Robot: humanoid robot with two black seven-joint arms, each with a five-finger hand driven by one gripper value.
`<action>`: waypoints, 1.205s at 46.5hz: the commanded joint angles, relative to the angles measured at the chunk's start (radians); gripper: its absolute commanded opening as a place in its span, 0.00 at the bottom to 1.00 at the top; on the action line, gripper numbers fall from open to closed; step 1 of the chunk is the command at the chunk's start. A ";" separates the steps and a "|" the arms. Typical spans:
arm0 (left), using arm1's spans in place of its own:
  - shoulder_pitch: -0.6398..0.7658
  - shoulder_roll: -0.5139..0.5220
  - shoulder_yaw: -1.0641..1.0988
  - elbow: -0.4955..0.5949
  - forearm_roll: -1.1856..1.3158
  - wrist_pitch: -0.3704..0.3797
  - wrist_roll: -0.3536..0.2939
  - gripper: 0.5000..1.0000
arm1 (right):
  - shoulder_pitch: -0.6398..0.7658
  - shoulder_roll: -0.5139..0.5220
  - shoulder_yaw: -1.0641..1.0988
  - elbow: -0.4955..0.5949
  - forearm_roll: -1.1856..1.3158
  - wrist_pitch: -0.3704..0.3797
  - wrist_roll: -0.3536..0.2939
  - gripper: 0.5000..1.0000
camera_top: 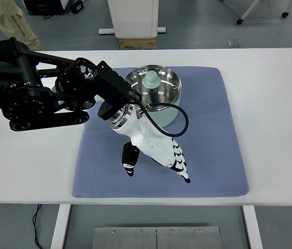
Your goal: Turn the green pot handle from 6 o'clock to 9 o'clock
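White table (270, 129) carried a blue mat (213, 155) with the green pot (153, 91) at its far edge. Below the pot, the left hand (153, 150) hung with fingers extended, empty; its handle was mostly hidden but already pointed left, so the hand should probably just withdraw.

Desk, mat and surroundings

A white desk (270, 129) carries a blue-grey quilted mat (213, 155) lying beneath the hand; beyond it stand a white pedestal (134, 18) with a cardboard box (137, 43), and a person's trouser leg (11, 23) at far left.
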 commanded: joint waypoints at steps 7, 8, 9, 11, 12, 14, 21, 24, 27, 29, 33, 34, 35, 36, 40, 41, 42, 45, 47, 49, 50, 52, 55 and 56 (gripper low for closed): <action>0.010 -0.004 -0.049 0.045 -0.368 0.037 0.000 1.00 | 0.000 0.000 0.000 0.000 0.000 0.000 0.000 1.00; 0.010 -0.003 -0.049 0.057 -0.413 0.038 0.000 1.00 | 0.000 0.000 0.000 0.000 0.000 0.000 0.000 1.00; 0.012 -0.003 -0.049 0.072 -0.456 0.040 0.000 1.00 | 0.000 0.000 0.000 0.000 0.000 0.000 0.000 1.00; 0.013 -0.004 -0.049 0.100 -0.537 0.043 0.000 1.00 | 0.000 0.000 0.000 0.000 0.000 0.000 0.000 1.00; 0.013 -0.006 -0.049 0.114 -0.574 0.044 0.000 1.00 | 0.000 0.000 0.000 0.000 0.000 0.000 0.000 1.00; 0.013 -0.009 -0.049 0.145 -0.643 0.047 0.000 1.00 | -0.001 0.000 0.000 0.000 0.000 0.000 0.000 1.00; 0.028 -0.007 -0.052 0.221 -0.806 0.050 0.000 1.00 | 0.000 0.000 0.000 0.000 0.000 0.000 0.000 1.00; 0.038 -0.007 -0.057 0.267 -0.924 0.052 0.000 1.00 | 0.000 0.000 0.000 0.000 0.000 0.000 0.000 1.00; 0.042 -0.006 -0.062 0.298 -1.004 0.054 0.000 1.00 | 0.000 0.000 0.000 0.000 0.000 0.000 0.000 1.00; 0.044 -0.007 -0.063 0.319 -1.057 0.055 0.000 1.00 | 0.000 0.000 0.000 0.000 0.000 0.000 0.000 1.00; 0.047 -0.003 -0.063 0.350 -1.166 0.054 0.000 1.00 | 0.000 0.000 0.000 0.000 0.000 0.000 0.000 1.00; 0.050 -0.001 -0.063 0.355 -1.192 0.054 0.000 1.00 | 0.000 0.000 0.000 0.000 0.000 0.000 0.000 1.00; 0.051 0.000 -0.063 0.358 -1.215 0.054 0.000 1.00 | 0.000 0.000 0.000 0.000 0.000 0.000 0.000 1.00; 0.053 0.002 -0.063 0.362 -1.238 0.054 0.000 1.00 | 0.000 0.000 0.000 0.000 0.000 0.000 0.000 1.00; 0.073 0.005 -0.068 0.382 -1.320 0.055 0.000 1.00 | 0.000 0.000 0.000 0.000 0.000 0.000 0.000 1.00; 0.077 0.007 -0.069 0.389 -1.340 0.054 0.000 1.00 | 0.000 0.000 0.000 0.000 0.000 0.000 0.000 1.00; 0.077 0.007 -0.069 0.389 -1.340 0.054 0.000 1.00 | 0.000 0.000 0.000 0.000 0.000 0.000 0.000 1.00; 0.108 0.007 -0.072 0.436 -1.436 0.054 0.000 1.00 | 0.000 0.000 0.000 0.000 0.000 0.000 0.000 1.00; 0.126 0.005 -0.072 0.462 -1.473 0.052 0.000 1.00 | 0.000 0.000 0.000 0.000 0.000 0.000 0.000 1.00; 0.143 0.005 -0.072 0.482 -1.499 0.052 0.000 1.00 | 0.000 0.000 0.000 0.000 0.000 0.000 0.000 1.00; 0.151 0.005 -0.072 0.491 -1.510 0.054 0.000 1.00 | 0.000 0.000 0.000 0.000 0.000 0.000 0.000 1.00; 0.172 0.005 -0.072 0.510 -1.530 0.054 0.000 1.00 | 0.000 0.000 0.000 0.000 0.000 0.000 0.000 1.00; 0.200 0.005 -0.080 0.537 -1.559 0.054 0.000 1.00 | 0.000 0.000 0.000 0.000 0.000 0.000 0.000 1.00; 0.209 0.005 -0.088 0.545 -1.571 0.054 0.000 1.00 | 0.000 0.000 0.000 0.000 0.000 0.000 0.000 1.00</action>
